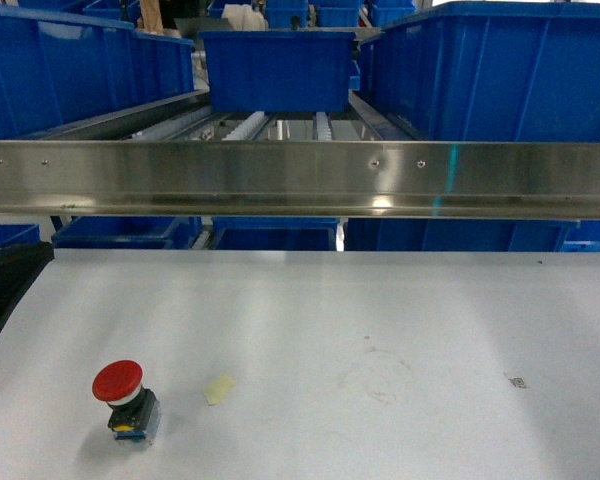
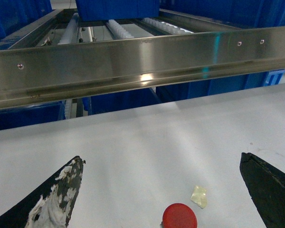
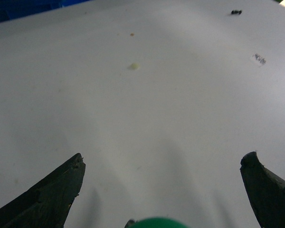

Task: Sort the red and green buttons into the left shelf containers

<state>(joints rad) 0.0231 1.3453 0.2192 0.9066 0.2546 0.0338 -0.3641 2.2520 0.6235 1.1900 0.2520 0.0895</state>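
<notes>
The red button (image 1: 120,392) stands upright on the white table (image 1: 380,300) at the front left, its wide cap on top of a dark body. In the left wrist view its cap (image 2: 179,216) lies at the bottom edge, between and behind the tips of my open left gripper (image 2: 161,157), touching neither finger. The green button's cap (image 3: 154,222) just shows at the bottom edge of the right wrist view, between the wide-apart fingers of my open right gripper (image 3: 164,156). Blue containers (image 1: 70,65) stand on the left of the shelf. A dark gripper finger shows at the left edge of the head view.
A steel rail (image 1: 300,178) runs across the shelf front above the table's far edge. Further blue bins stand at the middle (image 1: 278,70) and right (image 1: 490,70). A pale yellowish scrap (image 1: 219,389) lies just right of the red button.
</notes>
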